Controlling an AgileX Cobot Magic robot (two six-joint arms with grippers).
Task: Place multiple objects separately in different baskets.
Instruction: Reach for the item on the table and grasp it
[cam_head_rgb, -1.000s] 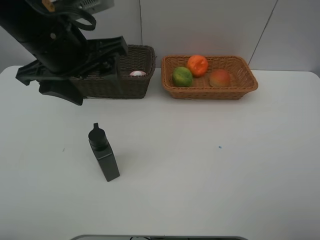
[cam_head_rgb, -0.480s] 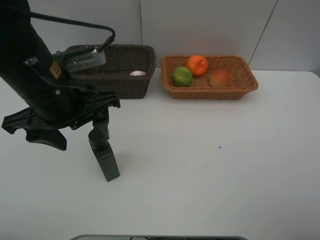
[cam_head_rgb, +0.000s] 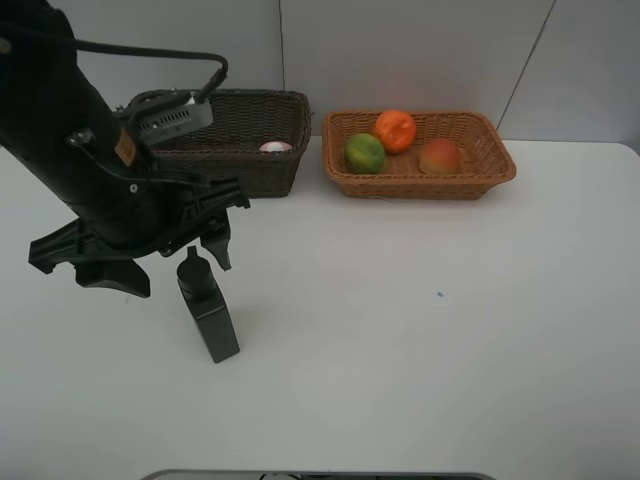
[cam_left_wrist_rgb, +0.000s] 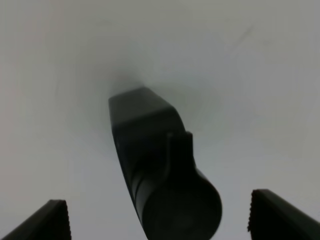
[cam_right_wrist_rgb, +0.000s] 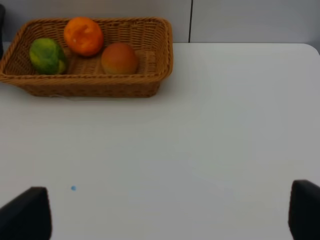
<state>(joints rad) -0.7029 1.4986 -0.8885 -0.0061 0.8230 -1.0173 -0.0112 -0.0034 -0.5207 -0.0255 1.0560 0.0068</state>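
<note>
Left pincer (cam_left_wrist_rgb: 157, 220), jaws spread wide above the upright black square plastic bottle (cam_head_rgb: 207, 310): recommend centring, descending squarely, closing below its cap.

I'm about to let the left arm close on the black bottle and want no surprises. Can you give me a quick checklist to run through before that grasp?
1. Left gripper open: ok, fingers wide apart.
2. Black bottle between the fingers: ok in the left wrist view, cap roughly centred.
3. Bottle upright: ok, it is standing on the table.
4. Dark brown basket has room: ok, only a pink-white item shows inside.
5. Light tan basket sorted: ok, holds orange, green fruit, peach.
6. Right gripper out of the way: ok, open over bare table.
</note>
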